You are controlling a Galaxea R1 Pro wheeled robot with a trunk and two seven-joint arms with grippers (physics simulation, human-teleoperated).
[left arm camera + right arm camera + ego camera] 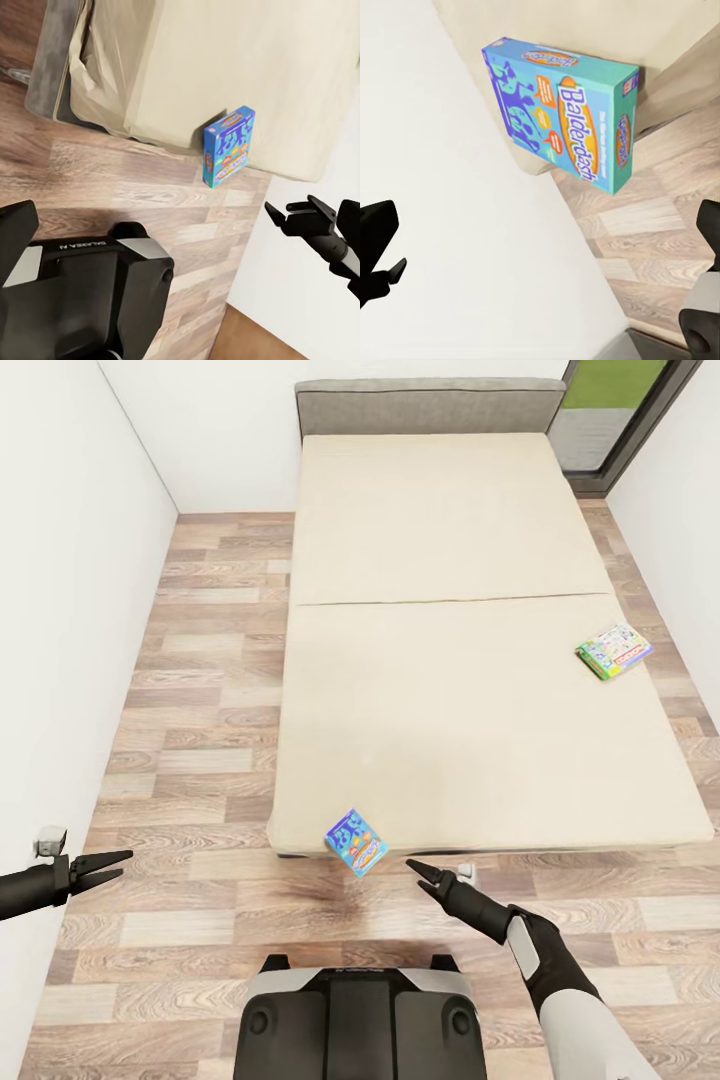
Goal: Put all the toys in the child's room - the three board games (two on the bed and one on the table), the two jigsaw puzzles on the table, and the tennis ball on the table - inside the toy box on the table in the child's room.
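The blue board game (357,843) lies cover-up on the foot of the bed (480,690), jutting over the edge, free of both grippers. The right wrist view shows its "Balderdash" cover (562,112); the left wrist view shows it on the mattress end (229,146). A green-edged board game (614,650) lies flat near the bed's right side. My right gripper (420,870) is open just right of the blue box, its fingers (376,240) spread wide and empty. My left gripper (118,864) hangs open far to the left over the floor. The table, toy box, jigsaw puzzles and tennis ball are out of view.
Wood floor (200,690) runs along the bed's left side and in front of it. A white wall (70,610) closes the left side. A dark-framed glass door (620,420) stands at the back right. My own base (360,1020) sits at the bottom centre.
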